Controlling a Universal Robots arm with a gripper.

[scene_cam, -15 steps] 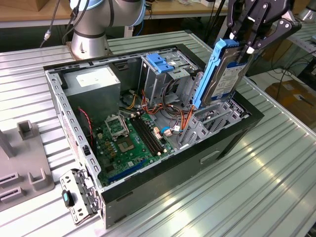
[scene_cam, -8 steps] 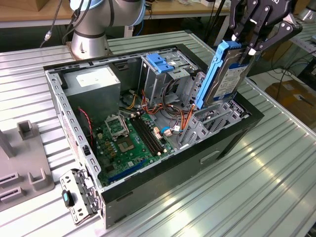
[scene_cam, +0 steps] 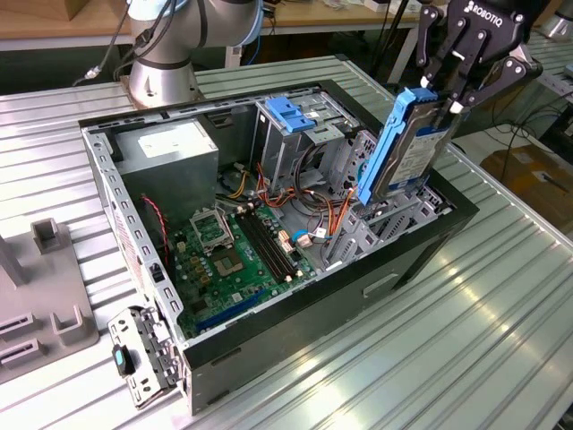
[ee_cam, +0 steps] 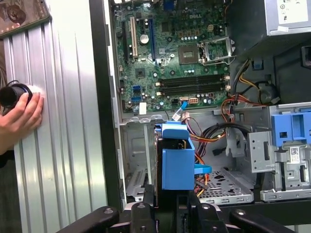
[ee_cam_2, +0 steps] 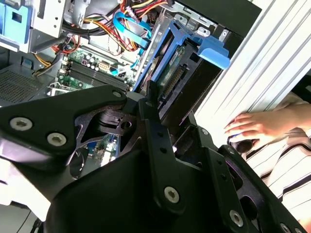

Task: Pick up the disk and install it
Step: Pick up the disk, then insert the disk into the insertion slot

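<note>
Upper right in the exterior view, our gripper [scene_cam: 445, 97] clamps the disk [scene_cam: 405, 152] by its top edge. The disk tilts, lower end inside the computer case [scene_cam: 358, 288], just beside its wall. In the first wrist view we also see a hand [ee_cam: 19, 116] on the table [ee_cam: 63, 145] outside.

The open top of the black sheet-metal computer case [scene_cam: 358, 287] is leaving free overhead access above the green motherboard [scene_cam: 224, 260]. A bundle of orange and yellow cables [ee_cam: 214, 136] is crowding the perforated grey metal drive bay [ee_cam: 228, 187], where the blue-framed silvery disk [scene_cam: 407, 152], clamped on end in the black gripper [scene_cam: 439, 94], is blocking entry. A person's hand [ee_cam: 19, 119] is resting on the ribbed aluminium table [scene_cam: 466, 340] just outside the case wall.
</note>
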